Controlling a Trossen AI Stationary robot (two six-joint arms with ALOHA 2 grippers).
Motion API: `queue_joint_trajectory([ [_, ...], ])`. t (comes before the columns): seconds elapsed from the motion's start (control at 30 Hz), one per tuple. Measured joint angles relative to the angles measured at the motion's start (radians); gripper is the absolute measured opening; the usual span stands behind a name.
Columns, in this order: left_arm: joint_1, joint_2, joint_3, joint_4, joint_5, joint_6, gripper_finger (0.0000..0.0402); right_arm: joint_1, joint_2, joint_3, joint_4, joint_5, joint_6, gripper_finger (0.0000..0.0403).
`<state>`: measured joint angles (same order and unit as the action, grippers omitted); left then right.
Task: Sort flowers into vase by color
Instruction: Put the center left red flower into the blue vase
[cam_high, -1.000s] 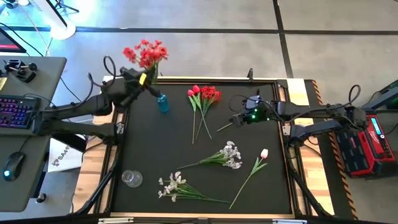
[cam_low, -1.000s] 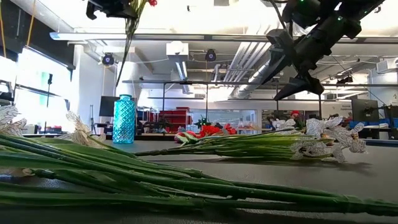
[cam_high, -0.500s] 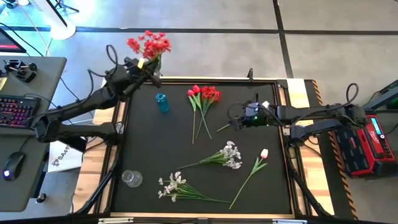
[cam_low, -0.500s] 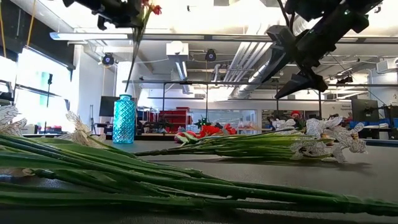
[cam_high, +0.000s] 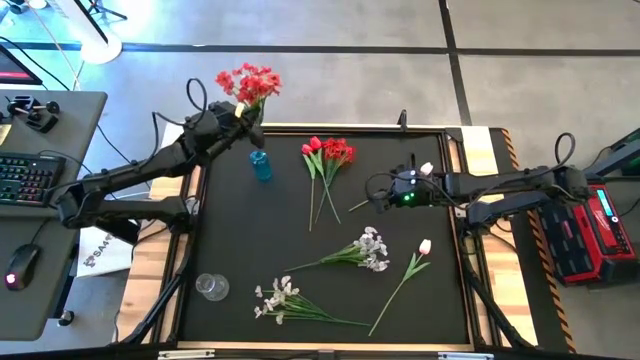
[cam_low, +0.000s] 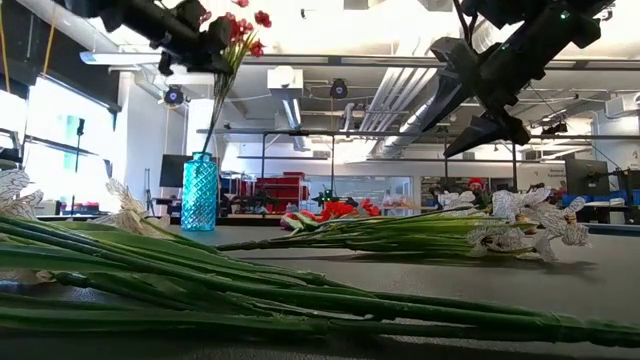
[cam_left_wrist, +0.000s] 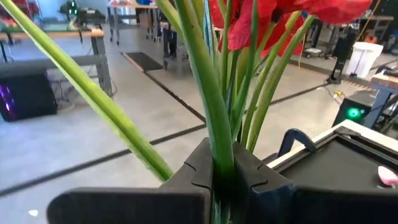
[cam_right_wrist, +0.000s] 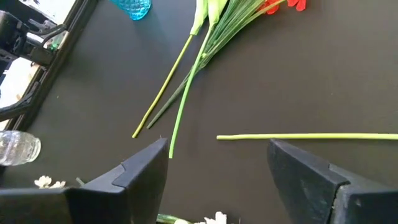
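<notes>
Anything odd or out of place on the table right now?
Nothing stands out. Loose flowers lie flat on the mat; the blue vase and clear vase stand upright. The left gripper holds a red bunch above the blue vase; the right gripper hovers open.

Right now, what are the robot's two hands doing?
Left gripper: shut on the red flower bunch.
Right gripper: open, holding nothing.

Red flower bunches: two, one held up high (cam_high: 247, 83), one on the table (cam_high: 337, 151)
White flower sprays: two (cam_high: 371, 247) (cam_high: 277, 298)
Pink tulips: two (cam_high: 424, 246)
Red tulips: two (cam_high: 313, 146)
Blue vase: one (cam_high: 261, 165)
Clear jar: one (cam_high: 211, 287)
</notes>
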<state>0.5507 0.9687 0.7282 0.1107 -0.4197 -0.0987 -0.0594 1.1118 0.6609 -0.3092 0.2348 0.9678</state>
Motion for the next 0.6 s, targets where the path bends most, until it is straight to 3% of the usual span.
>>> queue_joint_trajectory([
  [0.4, -0.005, -0.019, -0.255, 0.268, 0.076, 0.057, 0.0006, 0.0, 0.0, 0.0, 0.0, 0.0, -0.051, 0.0259],
  [0.6, -0.008, -0.019, -0.275, 0.255, 0.075, 0.022, 0.0015, 0.0, 0.0, 0.0, 0.0, -0.015, -0.052, 0.0259],
])
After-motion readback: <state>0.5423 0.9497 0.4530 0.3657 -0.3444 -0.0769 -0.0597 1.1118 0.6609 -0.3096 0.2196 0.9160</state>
